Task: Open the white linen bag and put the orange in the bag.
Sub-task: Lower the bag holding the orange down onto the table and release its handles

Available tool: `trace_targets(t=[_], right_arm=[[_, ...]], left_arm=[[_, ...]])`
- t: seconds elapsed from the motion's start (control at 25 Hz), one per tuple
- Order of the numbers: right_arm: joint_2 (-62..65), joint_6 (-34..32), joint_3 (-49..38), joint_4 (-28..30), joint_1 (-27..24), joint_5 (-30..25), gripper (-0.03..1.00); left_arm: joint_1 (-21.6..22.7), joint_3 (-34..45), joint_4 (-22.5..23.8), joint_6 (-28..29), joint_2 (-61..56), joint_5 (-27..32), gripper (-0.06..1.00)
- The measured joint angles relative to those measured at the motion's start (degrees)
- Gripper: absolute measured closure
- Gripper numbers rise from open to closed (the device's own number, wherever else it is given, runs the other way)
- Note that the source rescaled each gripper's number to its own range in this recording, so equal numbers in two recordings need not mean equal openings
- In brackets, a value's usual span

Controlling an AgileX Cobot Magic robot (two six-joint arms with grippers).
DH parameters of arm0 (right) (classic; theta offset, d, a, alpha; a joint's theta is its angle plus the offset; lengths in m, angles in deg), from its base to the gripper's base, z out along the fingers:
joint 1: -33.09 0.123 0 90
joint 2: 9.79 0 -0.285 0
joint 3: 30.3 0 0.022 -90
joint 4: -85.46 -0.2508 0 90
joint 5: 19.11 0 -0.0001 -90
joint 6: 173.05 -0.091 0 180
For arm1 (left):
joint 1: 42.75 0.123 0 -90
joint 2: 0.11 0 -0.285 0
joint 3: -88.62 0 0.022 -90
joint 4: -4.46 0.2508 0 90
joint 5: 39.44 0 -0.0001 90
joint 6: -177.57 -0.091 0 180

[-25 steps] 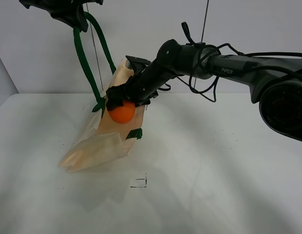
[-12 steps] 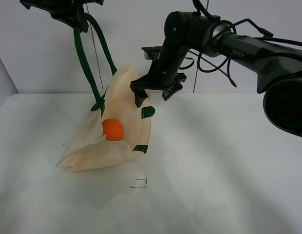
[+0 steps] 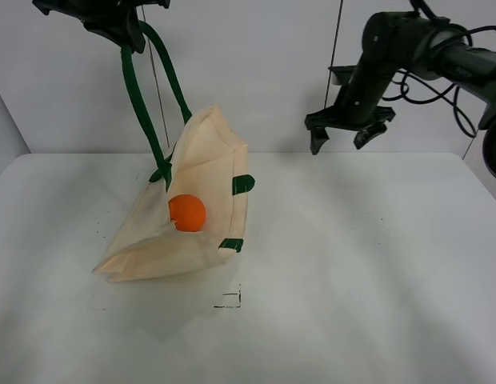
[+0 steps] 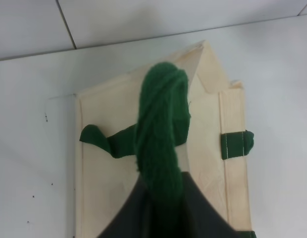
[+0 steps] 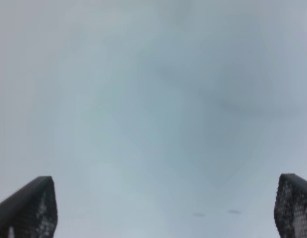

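The white linen bag [image 3: 192,204] hangs open from one dark green handle [image 3: 144,88], its lower end resting on the table. My left gripper [image 3: 128,36] is shut on that handle at the top left. The left wrist view shows the handle [image 4: 161,134] running down to the bag [image 4: 106,163]. The orange [image 3: 186,213] lies inside the bag's open mouth. My right gripper [image 3: 342,142] is open and empty, high at the back right, far from the bag. In the right wrist view its fingertips [image 5: 29,208] stand wide apart over bare table.
The white table [image 3: 352,272] stretches right of the bag. A small black square mark [image 3: 229,298] lies in front of the bag. Thin vertical cables [image 3: 337,40] hang by the back wall.
My right gripper let go of the orange, which dropped into the bag. The right arm then pulled up and away to the right. The left gripper has not moved.
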Motion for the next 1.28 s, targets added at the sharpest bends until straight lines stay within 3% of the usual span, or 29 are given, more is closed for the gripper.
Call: trace_targets(t=[0.24, 0.56, 0.88, 1.28], right_arm=[[0.0, 0.0, 0.0, 0.0, -6.7, 0.0, -0.03], [4.7, 2.2, -5.4, -2.1, -7.2, 0.1, -0.03], [26.6, 4.3, -31.6, -2.4, -7.2, 0.1, -0.03], [64.7, 5.3, -66.3, -2.4, -7.2, -0.2, -0.03]], left_arm=[[0.0, 0.0, 0.0, 0.0, 0.0, 0.0, 0.94], [0.0, 0.0, 0.0, 0.0, 0.0, 0.0, 0.94], [0.0, 0.0, 0.0, 0.0, 0.0, 0.0, 0.94], [0.0, 0.0, 0.0, -0.1, 0.0, 0.0, 0.94]])
